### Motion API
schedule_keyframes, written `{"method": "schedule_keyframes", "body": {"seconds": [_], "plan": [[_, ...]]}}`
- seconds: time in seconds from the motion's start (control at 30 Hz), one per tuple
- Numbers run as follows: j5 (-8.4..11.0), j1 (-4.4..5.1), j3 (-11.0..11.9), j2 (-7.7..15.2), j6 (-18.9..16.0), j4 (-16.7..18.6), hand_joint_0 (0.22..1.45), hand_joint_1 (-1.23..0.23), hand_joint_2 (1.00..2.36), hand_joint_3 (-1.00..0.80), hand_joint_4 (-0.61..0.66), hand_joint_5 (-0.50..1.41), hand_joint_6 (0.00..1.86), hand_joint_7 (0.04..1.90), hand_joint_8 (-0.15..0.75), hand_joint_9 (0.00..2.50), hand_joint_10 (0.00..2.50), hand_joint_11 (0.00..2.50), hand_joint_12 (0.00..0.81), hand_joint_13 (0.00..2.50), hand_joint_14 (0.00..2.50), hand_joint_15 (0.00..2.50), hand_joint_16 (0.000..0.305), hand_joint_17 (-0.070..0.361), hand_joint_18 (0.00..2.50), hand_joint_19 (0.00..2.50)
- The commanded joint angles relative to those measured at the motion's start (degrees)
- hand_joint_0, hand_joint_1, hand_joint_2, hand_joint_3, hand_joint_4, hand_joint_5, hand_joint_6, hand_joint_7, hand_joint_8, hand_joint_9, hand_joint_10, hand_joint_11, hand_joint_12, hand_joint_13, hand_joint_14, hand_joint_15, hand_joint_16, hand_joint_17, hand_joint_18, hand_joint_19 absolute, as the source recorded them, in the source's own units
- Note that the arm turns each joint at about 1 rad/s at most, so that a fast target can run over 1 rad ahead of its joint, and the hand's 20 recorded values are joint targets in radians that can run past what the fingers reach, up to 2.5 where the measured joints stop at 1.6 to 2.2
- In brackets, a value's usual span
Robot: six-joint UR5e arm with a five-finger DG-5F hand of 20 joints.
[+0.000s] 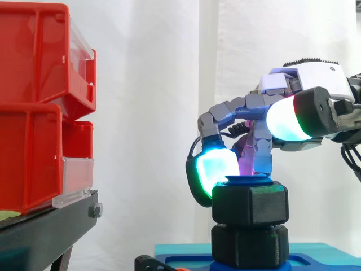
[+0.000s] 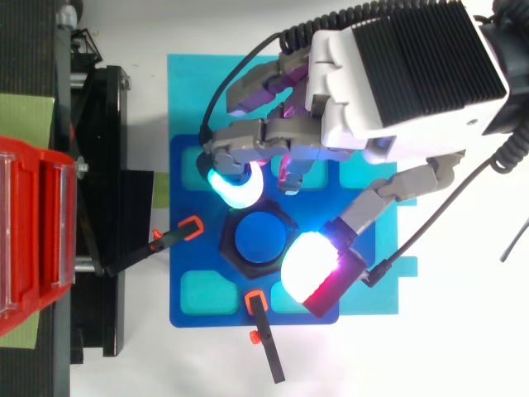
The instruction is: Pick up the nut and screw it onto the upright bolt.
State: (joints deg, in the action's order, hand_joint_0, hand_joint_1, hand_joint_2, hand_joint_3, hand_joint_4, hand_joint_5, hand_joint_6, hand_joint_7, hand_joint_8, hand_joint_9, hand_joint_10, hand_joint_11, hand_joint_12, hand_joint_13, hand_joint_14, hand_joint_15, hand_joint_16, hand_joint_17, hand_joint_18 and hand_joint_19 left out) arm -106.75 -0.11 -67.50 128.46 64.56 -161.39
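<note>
One nut (image 1: 250,204) between spread fingers (image 1: 220,166), on bolt (image 2: 259,238)

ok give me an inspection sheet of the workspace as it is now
surface: dark blue fixture plate on a cyan mat
job's things: black hexagonal nut at the top of the blue upright bolt, a second black hexagonal piece beneath
clutter: two black clamps with orange tips at the plate's edges
hand: over the nut, holding nothing
cables: black ones on the hand, partly coiled
surroundings: red plastic bins on a black stand, white curtain
</note>
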Motion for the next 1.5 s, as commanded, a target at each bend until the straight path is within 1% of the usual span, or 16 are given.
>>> {"method": "schedule_keyframes", "body": {"seconds": [0.0, 0.17, 0.27, 0.4, 0.53, 0.7, 0.73, 0.8, 0.83, 0.93, 1.0, 1.1, 1.17, 1.23, 1.33, 1.47], "plan": [[-0.03, -0.33, 0.0, 0.0, 0.3, -0.6, 0.53, -0.37, 1.00, -0.50, 0.21, 0.02, 0.50, 1.40, 0.334, 1.40, 0.01, 0.22, 0.289, 1.12, 0.00, 0.12, 0.023, 0.053, 0.70, 0.17], [-0.03, -0.77, 0.0, 0.0, 0.5, -1.5, 0.53, -0.37, 1.00, -0.50, 0.13, 0.06, 0.51, 1.50, 0.298, 1.49, 0.01, 0.21, 0.270, 1.20, 0.00, 0.13, 0.021, 0.048, 0.78, 0.20], [-0.21, -1.12, 0.0, 0.0, 0.5, -1.7, 0.54, -0.38, 1.00, -0.50, 0.08, 0.06, 0.58, 1.36, 0.256, 1.63, 0.01, 0.23, 0.244, 1.28, 0.01, 0.14, 0.020, 0.044, 0.88, 0.24], [-0.56, -1.56, 0.0, 0.0, 0.7, -2.4, 0.54, -0.38, 1.00, -0.50, 0.06, 0.06, 0.62, 1.28, 0.227, 1.68, 0.01, 0.22, 0.225, 1.33, 0.00, 0.14, 0.017, 0.039, 0.94, 0.28], [-1.09, -2.35, 0.0, 0.0, 0.7, -2.3, 0.53, -0.37, 1.00, -0.50, 0.09, 0.06, 0.58, 1.36, 0.256, 1.68, 0.01, 0.24, 0.234, 1.33, 0.00, 0.14, 0.018, 0.041, 0.95, 0.26], [-2.14, -2.88, 0.4, 0.0, 0.7, -1.9, 0.52, -0.35, 1.00, -0.50, 0.14, 0.05, 0.55, 1.47, 0.318, 1.61, 0.01, 0.25, 0.264, 1.30, 0.01, 0.15, 0.022, 0.049, 0.94, 0.27], [-2.23, -2.88, 0.7, 0.0, 0.7, -1.8, 0.52, -0.35, 1.00, -0.50, 0.16, 0.05, 0.51, 1.55, 0.320, 1.60, 0.01, 0.26, 0.270, 1.29, 0.00, 0.15, 0.023, 0.052, 0.93, 0.27], [-2.67, -3.06, 1.1, 0.0, 0.6, -1.6, 0.52, -0.35, 1.00, -0.50, 0.16, 0.04, 0.50, 1.54, 0.330, 1.58, 0.01, 0.25, 0.274, 1.28, 0.01, 0.15, 0.024, 0.053, 0.93, 0.28], [-2.67, -3.06, 1.1, 0.0, 0.6, -1.6, 0.52, -0.34, 1.00, -0.50, 0.19, 0.02, 0.50, 1.46, 0.337, 1.55, 0.01, 0.25, 0.279, 1.26, 0.01, 0.15, 0.026, 0.058, 0.93, 0.30], [-3.29, -3.14, 2.2, 0.0, 0.0, -1.1, 0.51, -0.34, 1.00, -0.50, 0.21, -0.02, 0.50, 1.45, 0.346, 1.45, 0.01, 0.24, 0.292, 1.20, 0.01, 0.16, 0.030, 0.069, 0.89, 0.34], [-3.73, -3.23, 3.0, 0.0, -0.3, -1.1, 0.50, -0.34, 1.00, -0.50, 0.23, -0.05, 0.50, 1.29, 0.338, 1.38, 0.01, 0.22, 0.295, 1.15, 0.01, 0.15, 0.033, 0.073, 0.87, 0.36], [-4.69, -3.58, 3.6, 0.0, -1.6, -0.9, 0.49, -0.34, 1.00, -0.50, 0.28, -0.10, 0.50, 0.90, 0.313, 1.29, 0.00, 0.09, 0.297, 1.08, 0.00, 0.11, 0.037, 0.083, 0.84, 0.37], [-5.04, -3.58, 3.5, 0.0, -2.4, 0.0, 0.49, -0.34, 1.00, -0.50, 0.27, -0.10, 0.50, 0.84, 0.303, 1.27, 0.00, 0.05, 0.297, 1.06, 0.00, 0.10, 0.038, 0.085, 0.84, 0.37], [-5.31, -3.23, 3.3, 0.0, -2.6, 2.1, 0.49, -0.34, 1.00, -0.50, 0.26, -0.11, 0.50, 0.77, 0.298, 1.24, 0.00, 0.00, 0.292, 1.04, 0.00, 0.09, 0.038, 0.085, 0.83, 0.37], [-5.31, -2.79, 2.0, 0.0, -2.7, 4.8, 0.49, -0.34, 1.00, -0.50, 0.26, -0.11, 0.50, 0.73, 0.296, 1.21, 0.00, 0.00, 0.293, 1.01, 0.00, 0.08, 0.038, 0.085, 0.80, 0.37], [-5.22, -2.44, 1.2, 0.0, -2.6, 5.8, 0.49, -0.34, 1.00, -0.50, 0.25, -0.12, 0.50, 0.71, 0.290, 1.19, 0.00, 0.00, 0.292, 0.97, 0.00, 0.06, 0.038, 0.086, 0.79, 0.36]]}}
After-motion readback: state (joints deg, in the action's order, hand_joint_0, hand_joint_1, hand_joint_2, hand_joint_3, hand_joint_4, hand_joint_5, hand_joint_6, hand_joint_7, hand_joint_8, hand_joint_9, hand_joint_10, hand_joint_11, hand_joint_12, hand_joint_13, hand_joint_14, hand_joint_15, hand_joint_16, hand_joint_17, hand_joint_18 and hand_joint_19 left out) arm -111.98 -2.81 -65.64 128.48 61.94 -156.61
